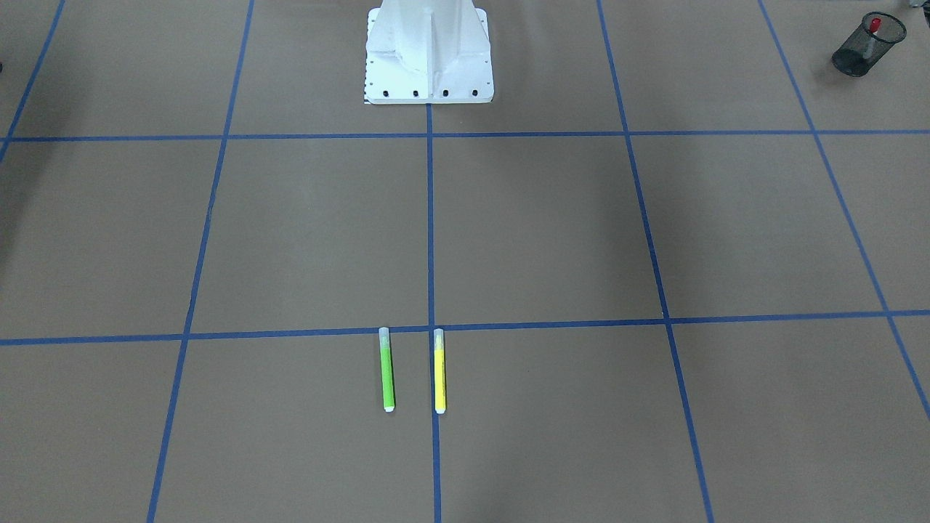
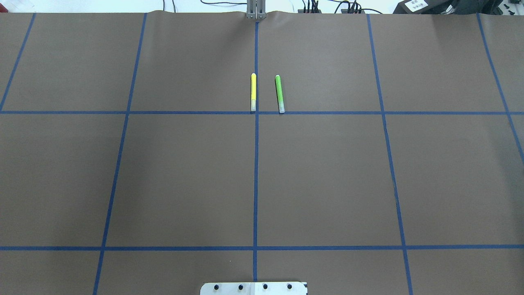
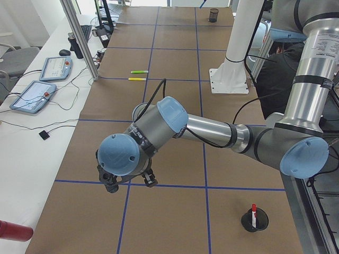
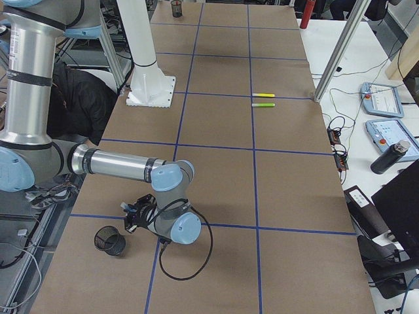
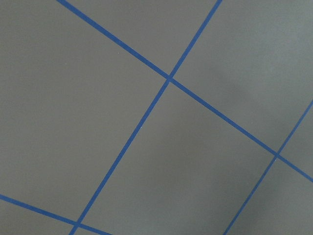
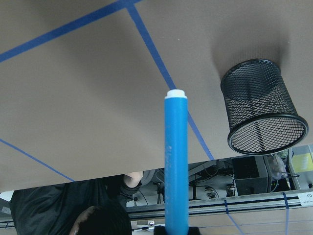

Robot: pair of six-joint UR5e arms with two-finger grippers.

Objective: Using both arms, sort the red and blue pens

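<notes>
In the right wrist view the blue pen (image 6: 176, 161) stands out from the bottom edge, held in my right gripper (image 4: 135, 216), which is shut on it. An empty black mesh cup (image 6: 261, 112) lies just to its side; the exterior right view shows that cup (image 4: 110, 241) close beside the gripper. The red pen (image 1: 875, 26) stands in another mesh cup (image 1: 868, 45) on my left side, also visible as the red pen (image 3: 253, 209) in its cup (image 3: 255, 220). My left gripper (image 3: 127, 182) hangs over bare table away from that cup; it is open.
A green marker (image 2: 279, 93) and a yellow marker (image 2: 253, 92) lie side by side at the far middle of the table. The white robot base (image 1: 429, 51) stands at the near middle edge. A person in dark clothes (image 4: 78, 98) is behind the base.
</notes>
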